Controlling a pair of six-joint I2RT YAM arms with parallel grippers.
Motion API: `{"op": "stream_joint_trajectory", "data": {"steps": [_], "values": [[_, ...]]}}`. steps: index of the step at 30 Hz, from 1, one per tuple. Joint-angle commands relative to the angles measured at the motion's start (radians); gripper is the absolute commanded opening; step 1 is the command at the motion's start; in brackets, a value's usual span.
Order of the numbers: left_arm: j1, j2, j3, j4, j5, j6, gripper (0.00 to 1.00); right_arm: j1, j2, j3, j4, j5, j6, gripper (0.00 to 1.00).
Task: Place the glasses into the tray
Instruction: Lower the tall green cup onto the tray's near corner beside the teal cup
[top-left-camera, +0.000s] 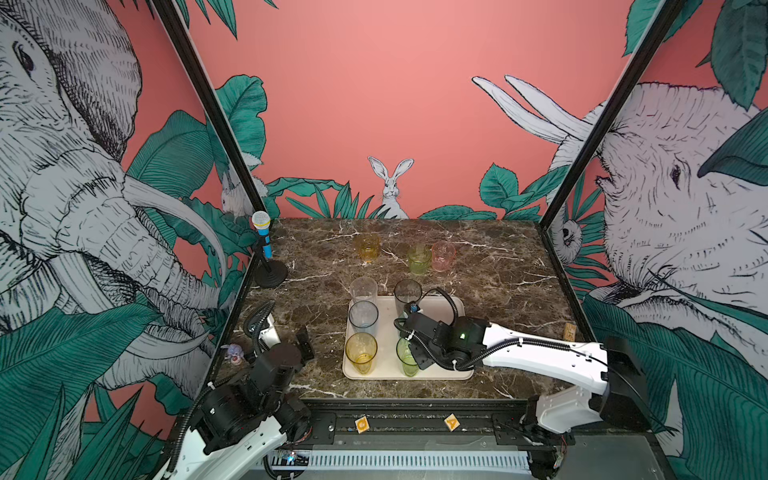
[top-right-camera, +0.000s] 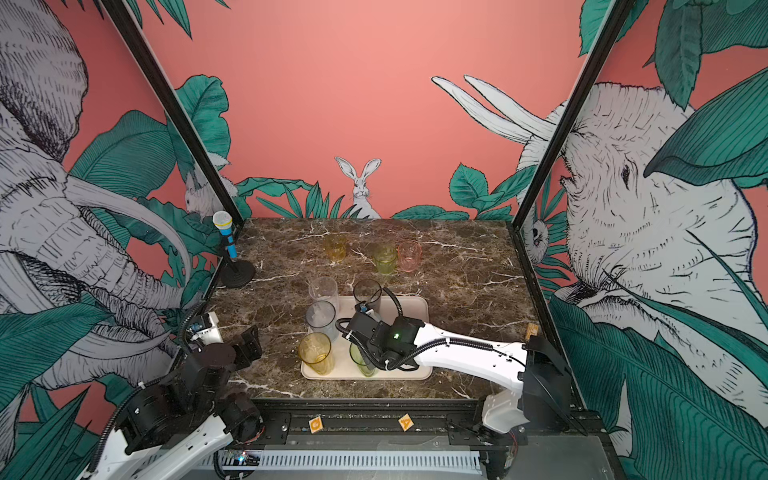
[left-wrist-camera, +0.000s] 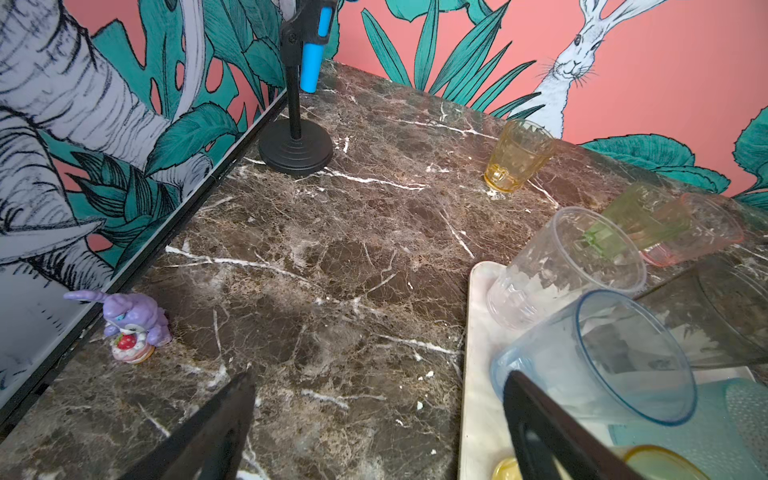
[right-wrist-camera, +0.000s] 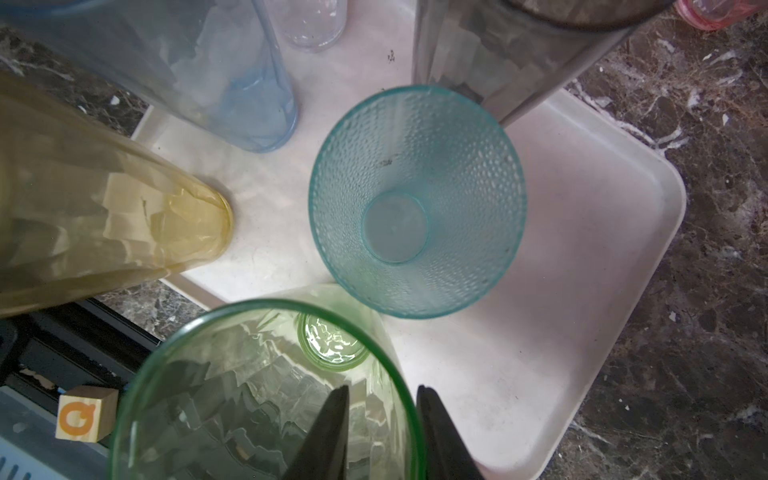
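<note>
The cream tray (top-left-camera: 457, 374) lies at the front middle of the marble table. On it stand several tall glasses: clear (top-left-camera: 363, 289), blue-grey (top-left-camera: 363, 318), yellow (top-left-camera: 360, 352), smoky grey (top-left-camera: 407, 296), green (top-left-camera: 406, 358) and, in the right wrist view, teal (right-wrist-camera: 415, 199). Short amber (top-left-camera: 368, 246), green (top-left-camera: 419, 259) and pink (top-left-camera: 443, 256) glasses stand on the table behind. My right gripper (right-wrist-camera: 382, 399) straddles the tall green glass's rim, jaws slightly apart, one finger inside. My left gripper (left-wrist-camera: 380, 378) hangs wide open and empty left of the tray.
A blue-and-yellow toy microphone (top-left-camera: 262, 237) on a black stand occupies the back left corner. A purple figurine (left-wrist-camera: 133, 324) sits by the left wall. A small brown block (top-left-camera: 569, 331) lies at the right edge. Two lettered wooden cubes (top-left-camera: 361, 424) rest on the front rail.
</note>
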Motion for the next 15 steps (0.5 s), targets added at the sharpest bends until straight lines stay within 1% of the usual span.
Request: {"op": "stream_joint_trajectory", "data": {"steps": [1, 10, 15], "values": [[-0.005, -0.012, -0.008, -0.022, -0.025, -0.024, 0.94, 0.009, -0.002, 0.03, -0.033, 0.007, 0.012, 0.32], [-0.01, -0.017, -0.011, -0.023, -0.028, -0.025, 0.94, 0.009, -0.027, 0.065, -0.077, 0.011, 0.003, 0.38], [-0.013, -0.021, -0.013, -0.023, -0.029, -0.027, 0.94, 0.009, -0.062, 0.088, -0.108, 0.02, -0.018, 0.44]]}}
